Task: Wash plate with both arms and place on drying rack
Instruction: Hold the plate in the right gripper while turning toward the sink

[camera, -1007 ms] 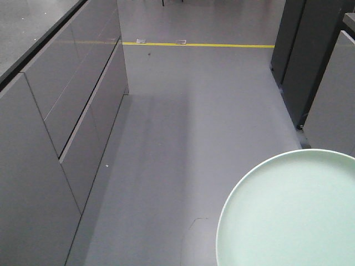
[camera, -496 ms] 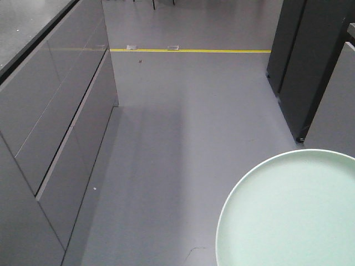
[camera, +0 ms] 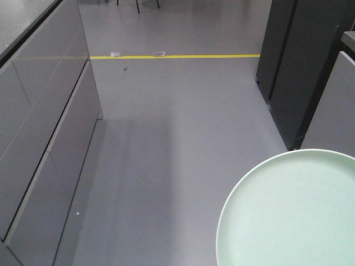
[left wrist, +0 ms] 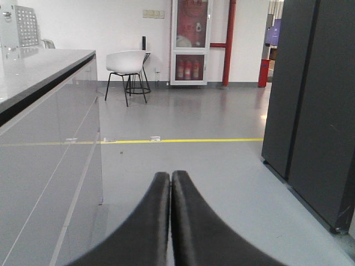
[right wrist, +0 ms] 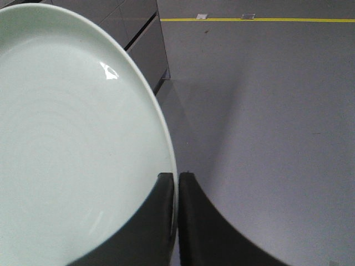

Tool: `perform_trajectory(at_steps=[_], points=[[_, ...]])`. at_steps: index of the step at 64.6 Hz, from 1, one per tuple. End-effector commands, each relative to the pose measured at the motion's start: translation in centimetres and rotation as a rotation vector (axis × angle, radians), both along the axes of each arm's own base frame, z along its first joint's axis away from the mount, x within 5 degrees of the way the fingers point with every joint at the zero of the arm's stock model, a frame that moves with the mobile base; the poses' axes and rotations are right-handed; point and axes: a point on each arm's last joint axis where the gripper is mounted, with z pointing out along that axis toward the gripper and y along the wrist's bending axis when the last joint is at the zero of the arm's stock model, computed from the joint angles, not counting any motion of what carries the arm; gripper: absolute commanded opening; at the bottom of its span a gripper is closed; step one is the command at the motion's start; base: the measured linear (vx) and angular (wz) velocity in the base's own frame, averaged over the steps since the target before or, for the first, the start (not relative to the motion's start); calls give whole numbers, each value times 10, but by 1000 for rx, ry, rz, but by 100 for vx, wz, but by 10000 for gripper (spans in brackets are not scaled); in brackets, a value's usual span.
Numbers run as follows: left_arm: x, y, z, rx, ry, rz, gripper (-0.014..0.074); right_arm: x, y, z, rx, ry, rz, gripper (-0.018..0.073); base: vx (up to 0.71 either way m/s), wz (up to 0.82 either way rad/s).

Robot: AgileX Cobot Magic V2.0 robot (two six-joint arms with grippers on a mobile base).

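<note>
Even indoor light, soft shadows on floor (camera: 166,166), small glare on plate (right wrist: 77,138)

The plate (camera: 288,216) runs off the front view's right and bottom edges.

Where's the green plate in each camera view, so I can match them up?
Front view: plate, lower right corner.
Left wrist view: not in it.
Right wrist view: plate fills the left side.
Shared landmark: yellow floor line, in all three.
</note>
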Motion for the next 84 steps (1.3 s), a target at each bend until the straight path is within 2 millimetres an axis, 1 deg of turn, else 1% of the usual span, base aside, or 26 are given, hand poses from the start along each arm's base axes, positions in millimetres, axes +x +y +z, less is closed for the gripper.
perform_trajectory(at_steps=[1,49,84], points=[[-1,-1,2,-10,-66,-14,-6,3,0,13,29,-80,-10,-2,29,-8],[-1,-1,2,-10,-66,-14,-6,3,0,13,29,-80,-10,-2,27,-9],[-1,-1,2,-10,-66,-14,-6,3,0,13,29,-80,-10,-2,21,-38]])
